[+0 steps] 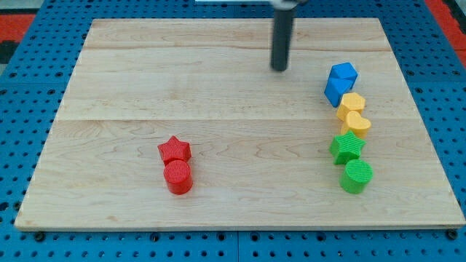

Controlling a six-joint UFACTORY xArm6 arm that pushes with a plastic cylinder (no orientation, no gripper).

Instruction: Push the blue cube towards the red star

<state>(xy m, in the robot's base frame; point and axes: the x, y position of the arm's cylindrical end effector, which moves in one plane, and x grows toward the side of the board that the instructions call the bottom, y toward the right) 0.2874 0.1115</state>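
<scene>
The blue cube [340,83] sits near the view's right side of the wooden board [218,87]. The red star [175,150] lies at the lower left of centre, far from the cube. My tip [279,69] rests on the board to the left of the blue cube and slightly above it, with a clear gap between them. The rod rises from the tip out of the view's top.
A red cylinder [178,177] touches the red star from below. Below the blue cube runs a column: a yellow hexagon block [352,102], a yellow heart [355,123], a green star [347,146] and a green cylinder [357,176]. Blue pegboard [29,145] surrounds the board.
</scene>
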